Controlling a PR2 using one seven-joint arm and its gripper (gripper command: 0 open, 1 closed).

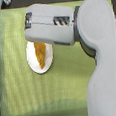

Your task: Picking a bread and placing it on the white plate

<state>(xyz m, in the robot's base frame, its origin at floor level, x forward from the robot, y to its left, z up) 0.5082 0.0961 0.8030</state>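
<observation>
A table covered in a light green cloth (16, 82) fills most of the exterior view, the fabric finely ribbed and a little rumpled toward its near edge. Lying directly on the cloth is the white plate (31, 61), toward the exterior view's left and above the middle of the surface (its upper part is hidden behind the robot's arm). The bread (40, 55) lies on the plate, not on the cloth.

The bread (40, 54), a long orange-yellow loaf with a pointed lower end, lies lengthwise on the white plate (32, 62), a plain oval dish; their upper parts are hidden.
</observation>
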